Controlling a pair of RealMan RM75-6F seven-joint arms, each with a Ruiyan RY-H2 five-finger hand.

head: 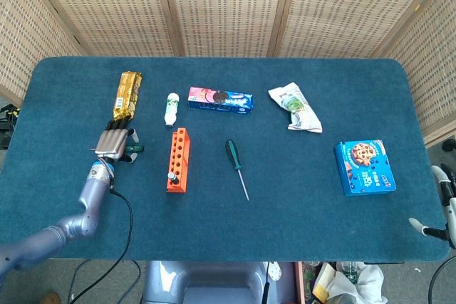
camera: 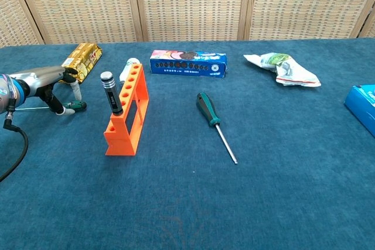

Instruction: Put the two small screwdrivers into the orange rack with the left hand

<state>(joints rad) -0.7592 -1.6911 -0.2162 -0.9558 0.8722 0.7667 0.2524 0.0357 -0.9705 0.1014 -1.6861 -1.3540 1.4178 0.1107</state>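
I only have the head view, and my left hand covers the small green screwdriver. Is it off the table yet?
Observer: No. In the chest view the small green screwdriver lies flat on the cloth. Its handle pokes out from under the left hand toward the orange rack.
Operator: Do the fingers have it?
Observer: The fingers reach down to the cloth beside the handle. I cannot tell whether they pinch it.
Operator: Is that dark dot in the rack a screwdriver?
Observer: Yes. A black-handled screwdriver stands nearly upright in the rack's second-nearest slot and rises above its top.
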